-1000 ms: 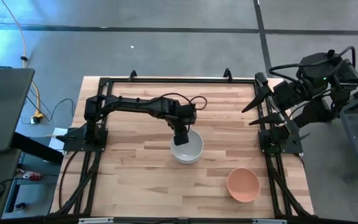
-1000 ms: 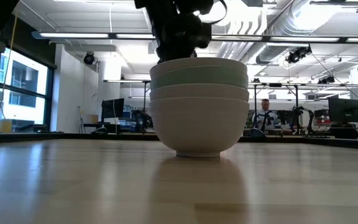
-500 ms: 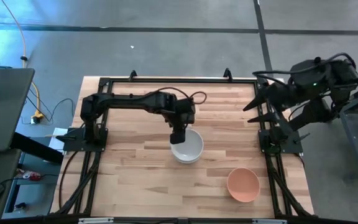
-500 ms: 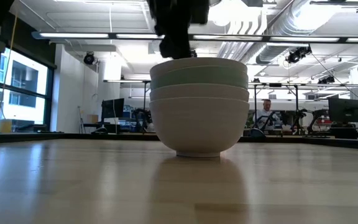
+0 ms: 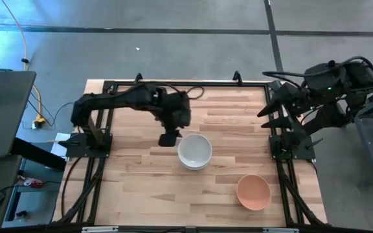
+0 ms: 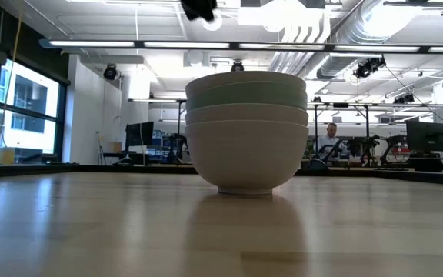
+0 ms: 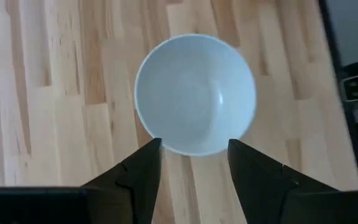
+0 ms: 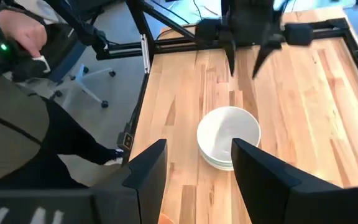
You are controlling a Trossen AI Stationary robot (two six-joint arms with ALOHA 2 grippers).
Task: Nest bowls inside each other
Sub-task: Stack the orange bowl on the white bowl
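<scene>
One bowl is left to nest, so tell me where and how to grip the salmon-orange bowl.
Grip the salmon-orange bowl by its thin rim, coming straight down from above with one finger inside and one outside. It sits upright and open, alone near the table's front right, so the rim is free all round. The right hand waits at that edge, nearer than the left hand, which is open beside the stack of bowls.

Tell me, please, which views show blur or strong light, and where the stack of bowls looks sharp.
Right wrist view: the left end effector is smeared by motion blur, while the stack of bowls is fairly sharp. Low view: bright ceiling lights glare behind the stack, whose edges are crisp. Left wrist view: soft shine inside the top bowl.
</scene>
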